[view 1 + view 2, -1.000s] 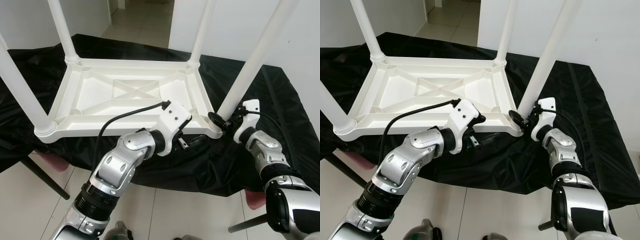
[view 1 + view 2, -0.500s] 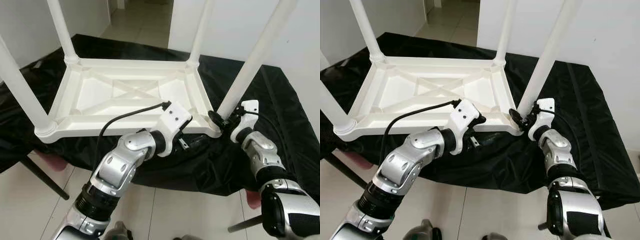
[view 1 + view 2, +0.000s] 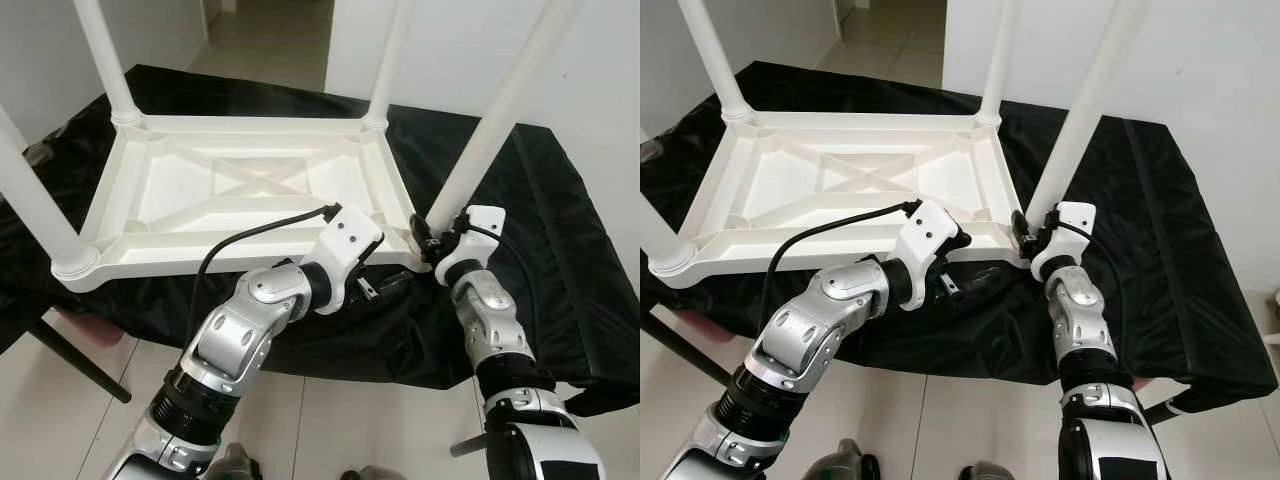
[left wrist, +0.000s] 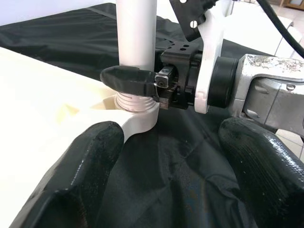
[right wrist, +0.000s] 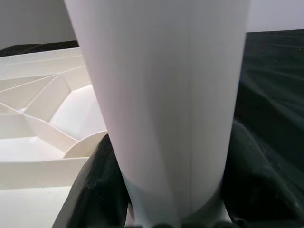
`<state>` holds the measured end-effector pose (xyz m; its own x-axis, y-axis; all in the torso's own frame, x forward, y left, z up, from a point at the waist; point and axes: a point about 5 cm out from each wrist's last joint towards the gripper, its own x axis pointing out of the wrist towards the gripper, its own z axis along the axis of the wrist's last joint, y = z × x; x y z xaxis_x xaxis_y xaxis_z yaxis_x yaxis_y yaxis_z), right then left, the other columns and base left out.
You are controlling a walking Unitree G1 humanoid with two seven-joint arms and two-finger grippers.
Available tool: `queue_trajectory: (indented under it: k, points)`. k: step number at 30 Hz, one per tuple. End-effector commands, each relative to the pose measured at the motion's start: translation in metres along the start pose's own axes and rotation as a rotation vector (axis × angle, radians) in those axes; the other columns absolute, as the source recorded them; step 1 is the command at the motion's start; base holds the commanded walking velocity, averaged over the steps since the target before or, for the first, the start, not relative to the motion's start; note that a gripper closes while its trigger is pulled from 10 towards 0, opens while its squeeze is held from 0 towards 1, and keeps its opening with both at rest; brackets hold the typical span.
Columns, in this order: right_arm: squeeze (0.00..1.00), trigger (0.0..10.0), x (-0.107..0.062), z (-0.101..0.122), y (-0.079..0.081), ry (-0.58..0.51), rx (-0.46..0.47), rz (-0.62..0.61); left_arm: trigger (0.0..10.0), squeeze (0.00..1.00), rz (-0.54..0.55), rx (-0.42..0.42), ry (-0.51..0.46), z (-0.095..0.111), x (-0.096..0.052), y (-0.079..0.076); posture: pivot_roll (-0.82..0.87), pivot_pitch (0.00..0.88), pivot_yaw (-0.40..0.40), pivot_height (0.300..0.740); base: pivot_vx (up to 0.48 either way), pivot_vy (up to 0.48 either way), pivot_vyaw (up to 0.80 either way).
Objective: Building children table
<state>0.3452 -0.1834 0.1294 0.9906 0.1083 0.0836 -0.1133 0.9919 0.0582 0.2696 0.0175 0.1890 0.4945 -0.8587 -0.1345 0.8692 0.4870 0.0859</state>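
Tabletop (image 3: 240, 185) lies upside down on the black cloth (image 3: 560, 240), and at its near right corner socket the right gripper (image 4: 135, 80), clamped round the leg (image 3: 490, 125), should twist squarely while the left gripper (image 3: 385, 287), fingers spread wide beside that corner, hovers by the frame.

Head stereo pair: high, facing forward and down over the near edge of the cloth-covered desk (image 3: 560, 250). Left wrist view: low, close, facing the near right corner, toward the right gripper (image 4: 142, 83). Right wrist view: very close against a white leg (image 5: 161, 95). All four views share that corner.
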Motion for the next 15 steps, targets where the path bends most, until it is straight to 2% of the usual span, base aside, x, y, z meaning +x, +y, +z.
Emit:
queue_trajectory:
  k: [1,10,15]
  points:
    - [0.00,10.0,-0.004,0.001,0.018,-0.015,0.046,-0.121,10.0,0.00,0.010,-0.002,0.013,-0.002,-0.001,-0.002,0.01,0.029,-0.041,0.740,0.000,0.000,0.00]
    - [0.00,10.0,-0.004,0.003,0.029,-0.029,0.042,-0.309,10.0,0.00,0.006,-0.001,0.016,-0.002,0.000,-0.001,0.02,0.023,-0.034,0.740,0.000,0.000,0.00]
    - [0.00,10.0,-0.005,0.005,0.033,-0.027,0.035,-0.322,10.0,0.00,0.012,0.001,0.015,-0.001,0.000,0.000,0.02,0.017,-0.036,0.740,0.000,0.000,0.00]
